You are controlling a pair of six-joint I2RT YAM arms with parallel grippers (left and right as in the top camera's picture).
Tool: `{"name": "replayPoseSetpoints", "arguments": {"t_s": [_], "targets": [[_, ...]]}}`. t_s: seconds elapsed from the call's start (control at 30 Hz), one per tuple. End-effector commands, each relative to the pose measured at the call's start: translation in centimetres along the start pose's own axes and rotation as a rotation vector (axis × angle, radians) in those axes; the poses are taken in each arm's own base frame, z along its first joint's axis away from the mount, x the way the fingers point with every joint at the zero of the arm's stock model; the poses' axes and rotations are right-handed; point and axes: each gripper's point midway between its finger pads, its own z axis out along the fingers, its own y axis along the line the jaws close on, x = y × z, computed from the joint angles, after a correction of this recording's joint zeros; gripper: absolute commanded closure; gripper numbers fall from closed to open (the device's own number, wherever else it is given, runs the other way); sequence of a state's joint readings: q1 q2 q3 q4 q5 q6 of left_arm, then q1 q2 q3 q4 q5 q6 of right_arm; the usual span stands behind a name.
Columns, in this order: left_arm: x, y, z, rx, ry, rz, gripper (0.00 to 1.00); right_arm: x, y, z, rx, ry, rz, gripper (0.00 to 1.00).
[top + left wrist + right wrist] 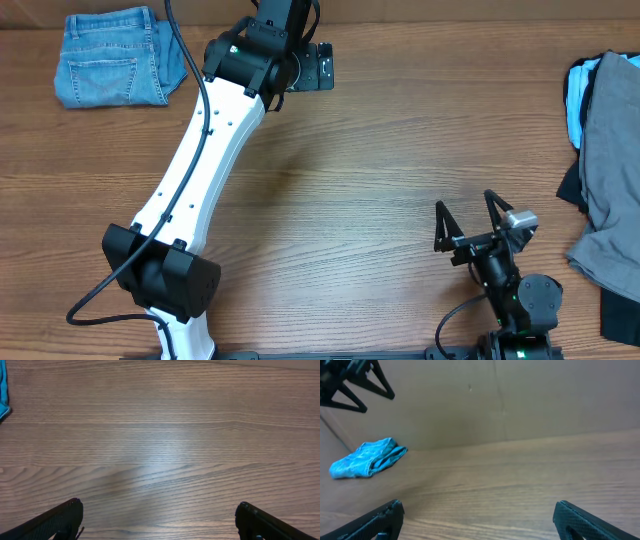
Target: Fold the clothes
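jeans (112,58): light-blue denim folded into a squarish bundle, stitched pocket up, at the far-left corner of the desk (350,190). Rumpled heap of grey, pale-blue and dark garments (610,170) at the right edge. Both left pincer (159,506) and right pincer (465,212) have black fingers spread wide, gripping nothing, over matte wood grain.
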State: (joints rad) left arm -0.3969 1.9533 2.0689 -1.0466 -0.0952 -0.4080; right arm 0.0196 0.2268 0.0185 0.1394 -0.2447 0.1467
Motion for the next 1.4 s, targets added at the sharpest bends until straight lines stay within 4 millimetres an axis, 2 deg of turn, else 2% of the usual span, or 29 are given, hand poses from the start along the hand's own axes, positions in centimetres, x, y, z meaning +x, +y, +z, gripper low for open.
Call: {"name": "replayPoseSetpoints", "arguments": {"t_s": [0.0,0.2,0.63,1.37], "targets": [[0.0,0.5,0.4,-0.017,0.002,0.016,0.0,-0.3,0.0,-0.4,0.004,-0.027,-0.055,0.0],[0.0,0.5,0.4,-0.017,0.002,0.016,0.0,1.6,-0.3,-1.0,0.017,0.044,-0.112,0.0],[0.0,0.5,0.4,-0.017,0.002,0.016,0.0,0.1,-0.2,-1.4,0.029,-0.021,-0.133,0.0],[0.0,0.5,0.4,-0.017,0.002,0.016,0.0,0.2,-0.2,-1.4,0.029,-0.016,-0.131,0.0]]}}
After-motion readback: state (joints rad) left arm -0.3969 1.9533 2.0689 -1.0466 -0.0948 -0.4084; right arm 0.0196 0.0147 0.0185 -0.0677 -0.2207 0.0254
